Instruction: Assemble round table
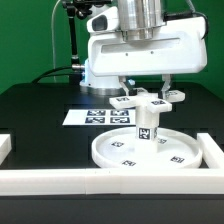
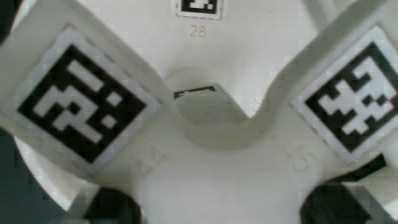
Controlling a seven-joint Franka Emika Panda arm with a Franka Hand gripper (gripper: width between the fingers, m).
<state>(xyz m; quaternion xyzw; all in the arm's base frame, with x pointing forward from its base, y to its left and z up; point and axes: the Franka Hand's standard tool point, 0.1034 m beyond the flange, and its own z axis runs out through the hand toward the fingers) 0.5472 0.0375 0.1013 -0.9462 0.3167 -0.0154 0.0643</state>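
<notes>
The round disc (image 1: 125,152) lies flat on the black table by the front wall. The short post (image 1: 146,127) stands upright on its middle. The cross-shaped piece (image 1: 150,100) sits on top of the post, its tagged arms spread out. My gripper (image 1: 150,91) comes straight down onto the cross. In the wrist view the cross-shaped piece (image 2: 222,130) fills the picture, with tagged arms to either side. My gripper (image 2: 231,207) has its dark fingertips (image 2: 118,206) pressed against both sides of the cross's white middle, shut on it.
The marker board (image 1: 93,116) lies flat behind the disc toward the exterior view's left. The white border wall (image 1: 100,181) runs along the front and turns up at both sides. A green backdrop stands behind the table.
</notes>
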